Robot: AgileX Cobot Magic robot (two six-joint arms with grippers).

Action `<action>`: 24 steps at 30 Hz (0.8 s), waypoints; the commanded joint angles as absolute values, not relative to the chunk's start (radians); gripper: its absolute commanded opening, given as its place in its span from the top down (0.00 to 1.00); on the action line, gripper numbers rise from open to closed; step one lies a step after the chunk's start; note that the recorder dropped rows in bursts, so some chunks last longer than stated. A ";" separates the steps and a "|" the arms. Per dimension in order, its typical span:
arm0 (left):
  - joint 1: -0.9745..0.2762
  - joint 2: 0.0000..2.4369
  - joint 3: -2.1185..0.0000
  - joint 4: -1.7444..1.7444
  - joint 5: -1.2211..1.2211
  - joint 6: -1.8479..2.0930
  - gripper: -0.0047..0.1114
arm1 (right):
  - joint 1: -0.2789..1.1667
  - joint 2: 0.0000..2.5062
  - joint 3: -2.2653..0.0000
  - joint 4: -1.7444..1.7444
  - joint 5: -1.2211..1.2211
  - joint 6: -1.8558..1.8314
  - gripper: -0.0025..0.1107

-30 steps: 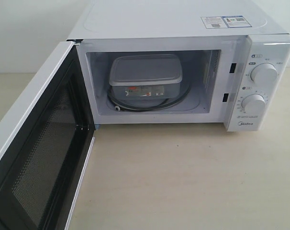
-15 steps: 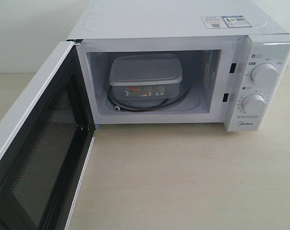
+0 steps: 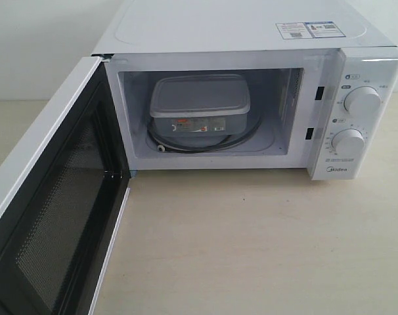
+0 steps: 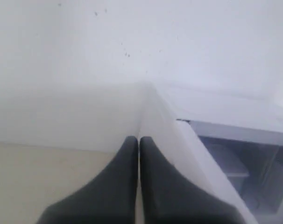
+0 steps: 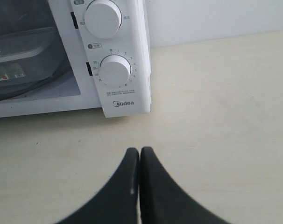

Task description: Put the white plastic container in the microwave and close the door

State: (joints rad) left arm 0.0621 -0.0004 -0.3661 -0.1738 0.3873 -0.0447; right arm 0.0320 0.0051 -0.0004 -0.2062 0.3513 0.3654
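Fingers of my left gripper [image 4: 139, 140] are clenched flat against each other with nothing between them. Their tips sit close by the pale edge of the door [image 3: 48, 216]; I cannot tell whether they touch it. My right gripper [image 5: 140, 151] is clenched just the same, empty, low over the beige table [image 3: 251, 249]. Past its tips, and apart from them, stands the control panel [image 5: 125, 56] with its two round dials [image 5: 115, 71].

Neither gripper shows in the exterior view. There the microwave [image 3: 238, 26] is white and boxy, with stickers [image 3: 309, 29] on its top toward 1 o'clock and the dials at 3 o'clock. Its door stands wide open, hinged on the 9 o'clock side of the cavity and running out toward 7 o'clock. The black inner face and mesh screen look toward 3 o'clock.

The box [image 3: 199, 105] is inside the cavity, toward 12 o'clock of the view. It is cloudy white plastic with rounded corners and a flat rimmed lid [image 3: 199, 95]. It sits upright on the dark ring [image 3: 245, 139] of the oven floor, lid up. Its long axis runs from 9 to 3 o'clock, across the opening. One long side faces out toward 6 o'clock, and that side carries a small red mark [image 3: 183, 121].
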 commanded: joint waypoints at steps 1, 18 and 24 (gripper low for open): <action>0.060 0.000 -0.406 -0.200 0.359 -0.054 0.93 | 0.030 0.000 0.000 -0.216 0.348 0.358 0.98; 0.060 0.000 -0.406 -0.714 0.005 -0.095 0.93 | 0.030 0.000 0.000 -0.216 0.348 0.358 0.98; 0.060 0.000 -0.433 -0.761 -0.201 -0.088 0.93 | 0.030 0.000 0.000 -0.216 0.348 0.358 0.98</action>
State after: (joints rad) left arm 0.0621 -0.0021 -0.4078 -0.7449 -0.1184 -0.0854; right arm 0.0320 0.0051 -0.0004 -0.2062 0.3520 0.3654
